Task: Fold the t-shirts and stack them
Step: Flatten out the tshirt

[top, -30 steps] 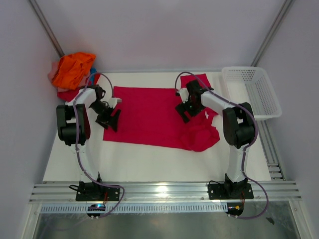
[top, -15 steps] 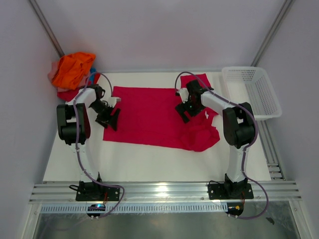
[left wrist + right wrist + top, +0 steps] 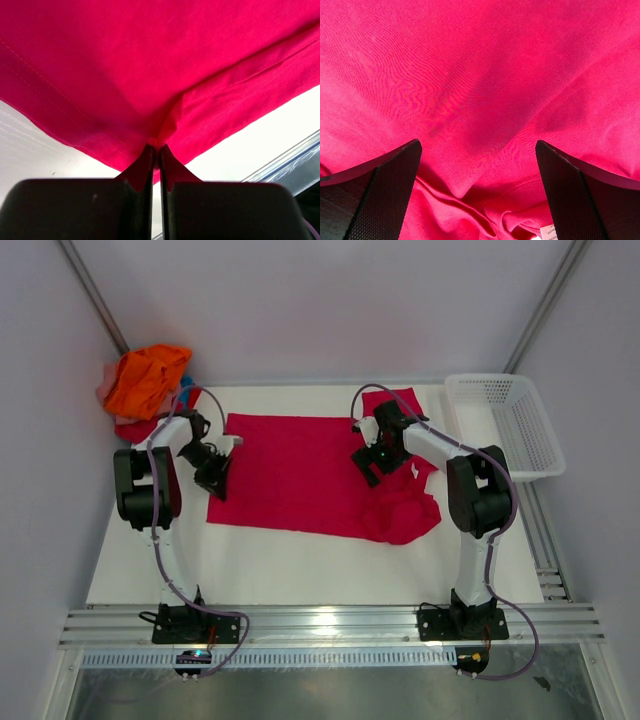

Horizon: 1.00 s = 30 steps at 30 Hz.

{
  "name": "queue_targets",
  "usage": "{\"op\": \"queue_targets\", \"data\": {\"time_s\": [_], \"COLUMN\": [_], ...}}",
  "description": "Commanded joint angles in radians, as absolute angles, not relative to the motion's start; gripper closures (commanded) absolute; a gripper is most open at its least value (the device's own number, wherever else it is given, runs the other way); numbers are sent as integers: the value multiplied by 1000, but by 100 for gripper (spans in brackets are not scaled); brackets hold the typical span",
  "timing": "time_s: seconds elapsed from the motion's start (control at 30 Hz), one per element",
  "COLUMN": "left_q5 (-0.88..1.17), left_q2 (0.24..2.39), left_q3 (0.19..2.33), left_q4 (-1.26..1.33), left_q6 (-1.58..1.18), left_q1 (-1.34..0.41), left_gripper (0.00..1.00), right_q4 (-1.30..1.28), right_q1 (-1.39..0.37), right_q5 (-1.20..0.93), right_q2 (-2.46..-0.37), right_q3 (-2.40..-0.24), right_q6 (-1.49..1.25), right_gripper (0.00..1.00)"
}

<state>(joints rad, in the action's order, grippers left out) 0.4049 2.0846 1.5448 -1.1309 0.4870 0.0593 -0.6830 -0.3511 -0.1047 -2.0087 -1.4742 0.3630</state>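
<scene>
A crimson t-shirt (image 3: 300, 472) lies spread across the white table, its right end bunched into a heap (image 3: 402, 515). My left gripper (image 3: 215, 478) sits at the shirt's left edge and is shut on a pinch of its hem (image 3: 156, 142). Over the shirt's right part, near the collar, my right gripper (image 3: 372, 460) hangs open, its fingers (image 3: 390, 185) wide apart above wrinkled cloth (image 3: 485, 125) and a small white label (image 3: 547, 232). More t-shirts, orange on top (image 3: 148, 378), sit piled at the back left.
A white mesh basket (image 3: 505, 422) stands at the table's right back corner. Another piece of crimson cloth (image 3: 405, 402) lies behind the right gripper. The table (image 3: 300, 565) ends at a metal rail along the front.
My left gripper has closed on the shirt's left hem; earlier it stood open there. The right arm and the shirt have hardly moved.
</scene>
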Motion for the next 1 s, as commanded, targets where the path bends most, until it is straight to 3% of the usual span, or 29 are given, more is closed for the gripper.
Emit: {"op": "queue_targets", "data": {"time_s": [0.0, 0.27, 0.4, 0.73, 0.97], "left_q5": [425, 509, 569, 528, 537], "left_q2": [2066, 1977, 1950, 1760, 1603], "left_q3": [1578, 1597, 1641, 1531, 1474], "left_q4": [-1173, -1343, -1662, -1654, -1605], "left_q6": [506, 612, 854, 953, 1000], "left_q1": [71, 72, 72, 63, 60], "left_gripper": [100, 100, 100, 100, 100], "right_q4": [-673, -678, -701, -790, -767], "right_q1": [-348, -348, -347, -347, -347], "right_q5": [-120, -106, -98, -107, -64], "right_q2": [-1970, -1973, -1982, -1982, -1898], "right_q3": [-1480, -1496, -1537, -1661, -1631], "right_q6": [353, 353, 356, 347, 304], "right_gripper": [1, 0, 1, 1, 0]}}
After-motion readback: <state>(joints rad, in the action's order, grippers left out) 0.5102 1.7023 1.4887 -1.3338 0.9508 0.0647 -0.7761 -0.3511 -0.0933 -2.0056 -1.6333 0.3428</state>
